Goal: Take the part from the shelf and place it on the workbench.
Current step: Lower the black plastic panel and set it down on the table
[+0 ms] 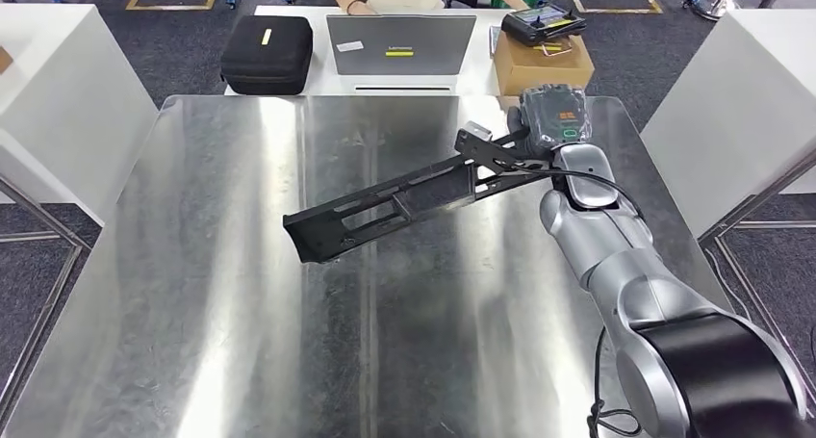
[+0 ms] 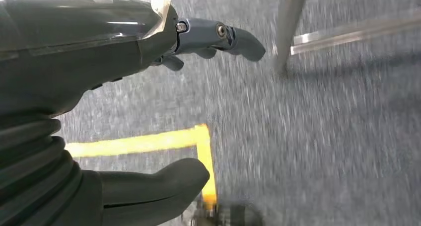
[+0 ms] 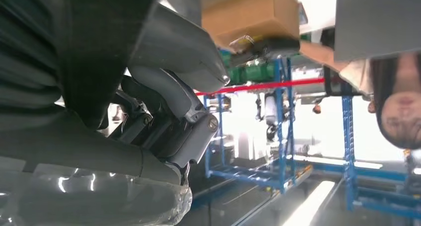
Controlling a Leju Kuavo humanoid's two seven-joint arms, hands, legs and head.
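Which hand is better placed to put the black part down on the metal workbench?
The right hand: it already grips the black part above the workbench. The left hand holds nothing and hangs over the carpet floor.

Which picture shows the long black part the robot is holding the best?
The head view. There the whole black part stretches over the shiny workbench, gripped at one end by the right hand. In the right wrist view, close behind that hand, a dark band crosses it, probably the part. The left wrist view looks at carpet.

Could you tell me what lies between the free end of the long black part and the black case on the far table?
In the head view, only bare workbench steel lies between the long black part and the black zip case.
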